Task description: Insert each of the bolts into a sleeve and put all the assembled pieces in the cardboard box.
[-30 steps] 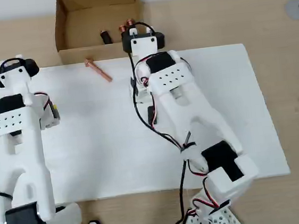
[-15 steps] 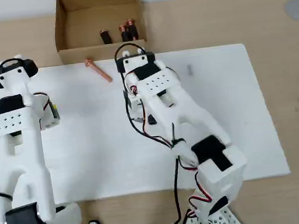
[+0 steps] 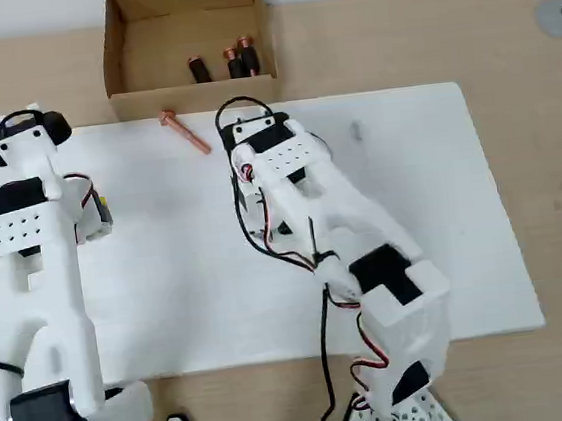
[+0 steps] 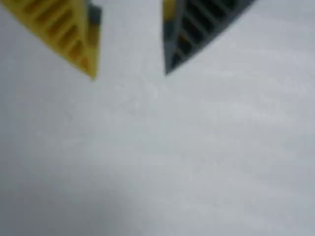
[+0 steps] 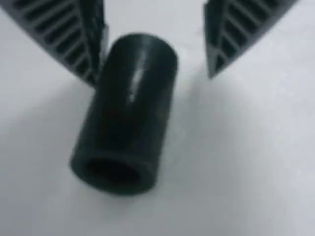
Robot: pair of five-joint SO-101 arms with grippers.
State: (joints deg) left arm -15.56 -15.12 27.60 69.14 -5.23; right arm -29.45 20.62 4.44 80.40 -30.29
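A black sleeve (image 5: 125, 113) lies on its side on the white sheet, between the open fingers of my right gripper (image 5: 152, 77); the left finger is right against it, and the right one stands apart from it. In the high view the right arm (image 3: 291, 159) hangs over the middle of the sheet (image 3: 165, 253). A copper bolt (image 3: 184, 132) lies loose near the sheet's far edge, just in front of the cardboard box (image 3: 119, 57). Inside the box lie three assembled pieces (image 3: 235, 60). My left gripper (image 4: 130, 73) is open over bare sheet, at the left by its arm (image 3: 26, 227).
The box stands on the wooden table beyond the sheet's far edge. A grey disc (image 3: 559, 15) sits at the far right of the table. Cables loop around the right arm.
The right arm has pulled back from the box's front edge and swung slightly left, down over the sheet. The left arm has stayed still.
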